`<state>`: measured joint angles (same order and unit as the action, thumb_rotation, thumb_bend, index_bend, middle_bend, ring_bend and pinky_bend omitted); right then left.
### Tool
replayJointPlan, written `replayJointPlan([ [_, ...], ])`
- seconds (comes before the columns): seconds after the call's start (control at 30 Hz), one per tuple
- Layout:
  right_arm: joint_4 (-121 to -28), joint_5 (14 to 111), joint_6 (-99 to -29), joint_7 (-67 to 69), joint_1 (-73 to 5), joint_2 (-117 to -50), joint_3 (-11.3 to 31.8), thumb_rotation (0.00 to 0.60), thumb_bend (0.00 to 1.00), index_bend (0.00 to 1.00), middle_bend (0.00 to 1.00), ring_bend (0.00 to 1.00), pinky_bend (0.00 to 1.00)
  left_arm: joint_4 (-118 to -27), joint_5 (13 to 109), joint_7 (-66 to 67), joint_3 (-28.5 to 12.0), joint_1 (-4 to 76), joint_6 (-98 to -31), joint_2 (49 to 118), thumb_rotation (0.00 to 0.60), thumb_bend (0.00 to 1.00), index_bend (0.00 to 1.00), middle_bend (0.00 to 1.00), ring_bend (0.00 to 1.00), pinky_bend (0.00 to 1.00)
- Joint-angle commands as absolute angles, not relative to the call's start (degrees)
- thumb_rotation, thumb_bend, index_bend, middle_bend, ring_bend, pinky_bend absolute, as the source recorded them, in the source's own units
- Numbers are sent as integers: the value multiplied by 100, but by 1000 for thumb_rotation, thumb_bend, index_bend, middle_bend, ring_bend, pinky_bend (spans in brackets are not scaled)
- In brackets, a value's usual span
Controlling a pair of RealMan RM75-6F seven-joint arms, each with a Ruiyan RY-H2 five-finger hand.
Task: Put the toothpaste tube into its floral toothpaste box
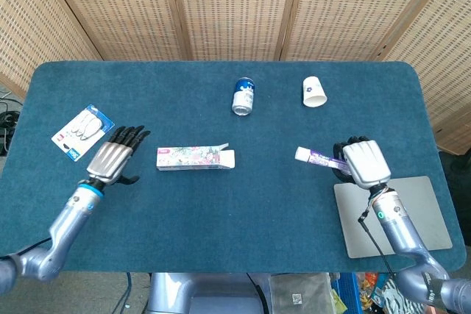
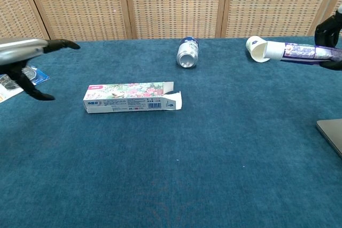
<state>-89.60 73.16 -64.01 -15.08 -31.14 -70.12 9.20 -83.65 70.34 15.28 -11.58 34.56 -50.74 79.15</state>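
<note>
Head view, blue felt tabletop before woven rattan screens, right hand gripping toothpaste tube aloft, left hand spread beside floral toothpaste box.

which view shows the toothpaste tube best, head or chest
The head view: the toothpaste tube shows from white cap to where the right hand grips its far end. In the chest view the tube sits at the frame's right edge, its cap overlapping the paper cup, and little of the hand shows.

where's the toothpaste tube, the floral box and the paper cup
toothpaste tube (image 1: 316, 157), head view, on its purple body
floral toothpaste box (image 1: 193, 158), head view, middle of its top face
paper cup (image 1: 314, 92), head view, on its white side wall
</note>
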Motion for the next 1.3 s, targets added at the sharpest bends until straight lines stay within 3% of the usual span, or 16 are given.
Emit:
replayJointPlan([
  [0.03,-9065,7365,-6468,-1552,-3054,-6887,898,600,592,581,604,431,413,-7792,6608,1709,-1280,3917,-4662,8511,600,208,0,0,0,0],
  [0.27,-9186,7389,-6516,-1585,-3004,-6674,908,600,598,581,606,431,414,-6925,6296,1657,-1382,4465,-4223,9261,600,209,0,0,0,11],
  [0.43,-9245,7395,-6535,-1665,-2989,-6598,908,600,602,581,608,431,414,-6423,6143,1488,-1426,4797,-3859,9658,600,209,5,54,52,176],
  [0.53,-9294,7381,-6546,-1722,-2979,-6547,913,600,604,581,610,431,414,-6253,6097,1485,-1428,4935,-3801,9817,600,209,134,246,219,307],
  [0.6,-9326,7379,-6552,-1749,-2973,-6512,916,600,605,581,610,431,414,-6225,6077,1491,-1429,4979,-3806,9852,600,208,321,393,346,408],
  [0.67,-9366,7378,-6555,-1787,-2971,-6462,919,600,606,581,610,431,414,-6213,6075,1511,-1425,5002,-3862,9877,600,208,449,492,430,470],
  [0.73,-9460,7419,-6611,-1877,-2962,-6351,935,600,607,581,610,432,414,-6275,6056,1481,-1447,4989,-3980,9866,600,209,515,547,478,504],
  [0.87,-9620,7452,-6649,-2030,-2965,-6200,953,600,609,581,611,433,414,-6462,6097,1165,-1522,4917,-4104,9773,600,209,548,563,496,512],
  [1.03,-10138,7598,-6876,-2368,-2933,-5790,1040,600,609,581,611,433,414,-6970,7120,-915,-1735,4626,-4571,9437,600,209,560,568,498,513],
  [1.3,-10718,7686,-7053,-2878,-2954,-5264,1201,600,609,581,611,433,414,-6775,8651,-3615,-1486,4528,-5620,9388,600,209,561,567,498,513],
])
